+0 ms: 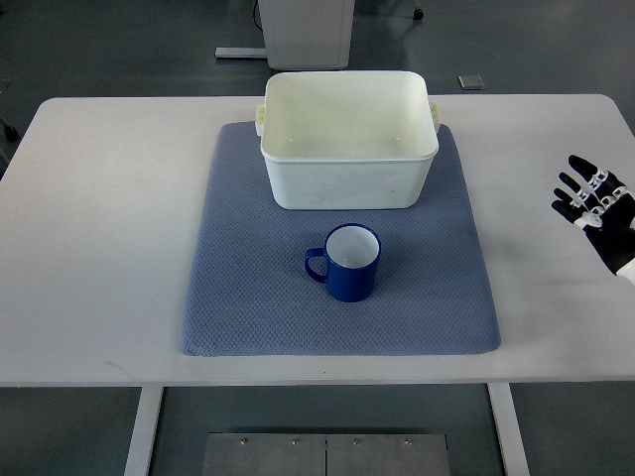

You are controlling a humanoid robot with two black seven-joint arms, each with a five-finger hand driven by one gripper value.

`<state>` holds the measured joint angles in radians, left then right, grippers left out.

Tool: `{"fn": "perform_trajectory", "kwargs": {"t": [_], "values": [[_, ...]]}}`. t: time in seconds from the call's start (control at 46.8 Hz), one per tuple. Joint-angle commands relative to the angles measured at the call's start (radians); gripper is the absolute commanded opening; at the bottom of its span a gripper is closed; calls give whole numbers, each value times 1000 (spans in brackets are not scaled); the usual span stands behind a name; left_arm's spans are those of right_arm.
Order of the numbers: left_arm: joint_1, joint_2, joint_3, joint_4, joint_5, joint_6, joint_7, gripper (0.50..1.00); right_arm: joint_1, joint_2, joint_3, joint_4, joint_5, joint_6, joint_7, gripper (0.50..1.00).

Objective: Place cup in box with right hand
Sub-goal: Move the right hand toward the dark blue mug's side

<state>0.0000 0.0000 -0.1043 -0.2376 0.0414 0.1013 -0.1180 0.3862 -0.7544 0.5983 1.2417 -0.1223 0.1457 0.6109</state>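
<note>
A blue cup point(346, 263) with a white inside stands upright on the blue-grey mat point(248, 288), its handle pointing left. A white plastic box point(347, 139) stands empty at the mat's far edge, just behind the cup. My right hand point(593, 201), black with white joints, hovers over the table's right side with fingers spread, holding nothing, well to the right of the cup. The left hand is out of view.
The white table point(99, 248) carries the mat, box and cup. A white cabinet base point(308, 35) stands on the floor beyond the table. A small grey plate point(471, 81) lies on the floor at the back right.
</note>
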Motion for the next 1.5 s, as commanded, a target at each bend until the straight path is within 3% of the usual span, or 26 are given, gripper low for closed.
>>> {"fn": "perform_trajectory", "kwargs": {"t": [0.0, 0.684, 0.941, 1.176, 1.476], "values": [[0, 0, 0, 0, 0, 0, 0, 1000, -9, -9, 0, 19, -4, -2, 0, 998], [0, 0, 0, 0, 0, 0, 0, 1000, -87, -71, -2, 130, -198, -9, 0, 998], [0, 0, 0, 0, 0, 0, 0, 1000, -92, -60, -14, 163, -293, -112, 0, 998], [0, 0, 0, 0, 0, 0, 0, 1000, -78, -49, -31, 170, -303, -152, 0, 998], [0, 0, 0, 0, 0, 0, 0, 1000, 17, -31, -178, 191, -341, -296, 0, 998]]}}
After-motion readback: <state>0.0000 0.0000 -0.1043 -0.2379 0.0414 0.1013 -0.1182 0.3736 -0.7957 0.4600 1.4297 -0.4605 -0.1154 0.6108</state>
